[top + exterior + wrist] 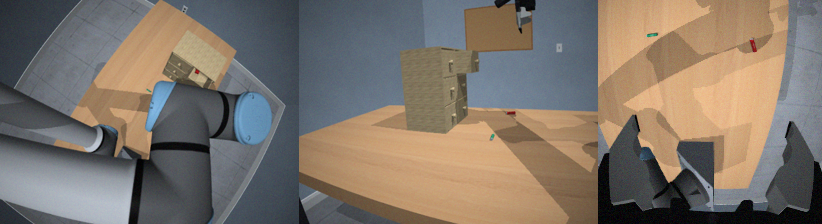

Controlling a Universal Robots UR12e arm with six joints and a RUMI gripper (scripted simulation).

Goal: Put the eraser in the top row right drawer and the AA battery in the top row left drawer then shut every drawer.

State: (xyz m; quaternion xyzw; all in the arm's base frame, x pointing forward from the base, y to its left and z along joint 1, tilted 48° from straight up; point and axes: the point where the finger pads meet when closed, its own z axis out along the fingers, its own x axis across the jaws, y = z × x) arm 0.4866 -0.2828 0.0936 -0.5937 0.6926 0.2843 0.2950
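The tan chest point(436, 88) stands upright on the wooden table and also shows in the top view point(199, 59). Its top-row right drawer point(199, 78) is pulled out, with a small red block, the eraser point(197, 71), inside it. The other drawers look shut. A small green cylinder point(492, 137) lies on the table in front of the chest, also in the wrist view point(652, 35). A small red cylinder with a grey end point(511, 112) lies further off, also in the wrist view point(753, 45). I cannot tell which is the battery. My gripper point(713, 120) point(521, 18) is open and empty, high above the table.
A corkboard point(498, 29) and a light switch point(559, 47) are on the far wall. In the top view the arm point(174, 130) hides much of the table's near part. The table edge runs close under the gripper in the wrist view.
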